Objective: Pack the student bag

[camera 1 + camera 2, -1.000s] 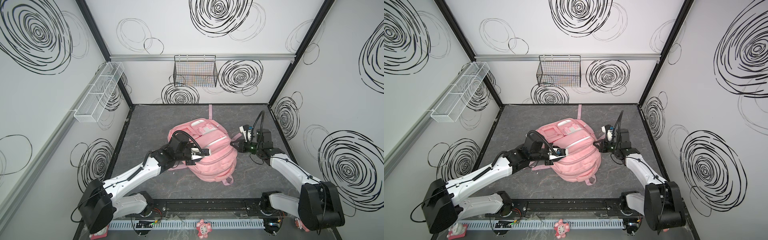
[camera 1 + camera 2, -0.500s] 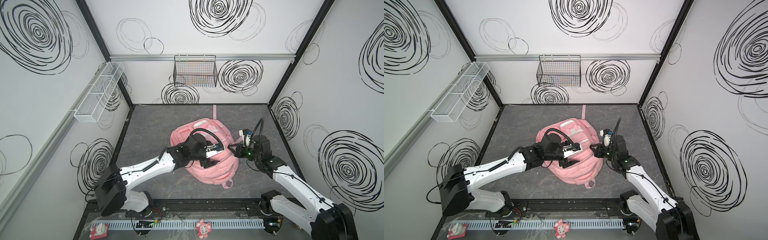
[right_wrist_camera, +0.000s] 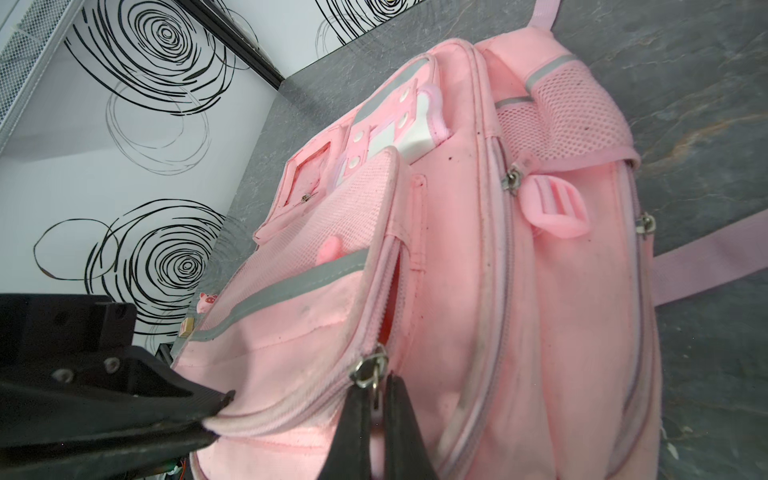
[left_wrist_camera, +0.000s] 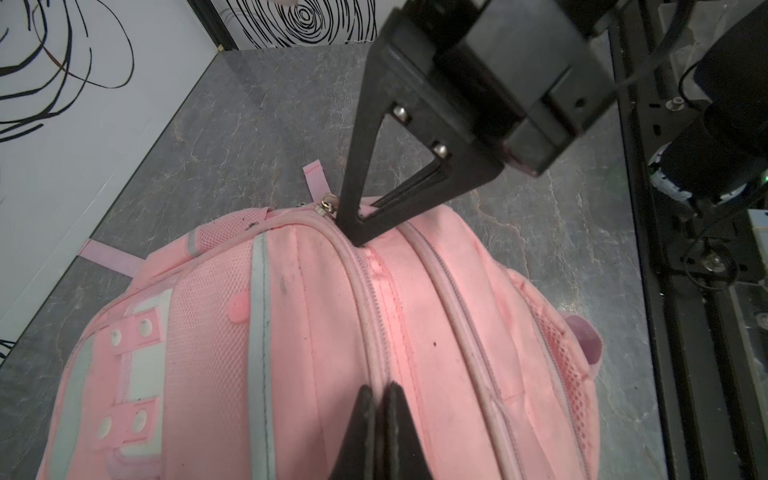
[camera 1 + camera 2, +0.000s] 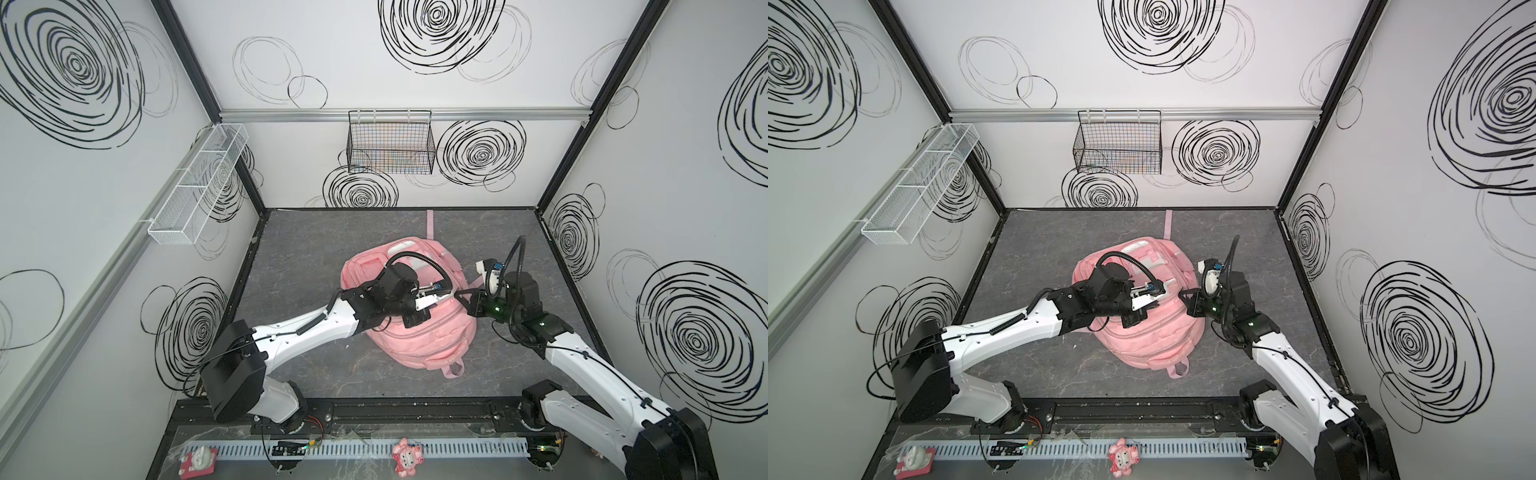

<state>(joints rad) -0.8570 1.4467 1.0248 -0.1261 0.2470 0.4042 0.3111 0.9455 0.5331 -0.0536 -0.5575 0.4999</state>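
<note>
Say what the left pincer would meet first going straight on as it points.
The student bag: the left pincer is shut right on its zip seam. Beyond that, probably the right pincer.

Notebook entry, both arms. The left arm (image 5: 299, 332) stretches from its base at the front left, inward to the middle of the cell, forearm low and nearly level, tool end pointing to the right. The left gripper (image 4: 376, 399) has its jaws closed, with only a thin slit between the fingers.

The right arm (image 5: 582, 365) comes in from the front right, elbow bent, tool end aimed left and slightly down. The right gripper (image 3: 376, 399) has its jaws pinched together. In both top views the two grippers face each other tip to tip, near one another at mid-cell.
</note>
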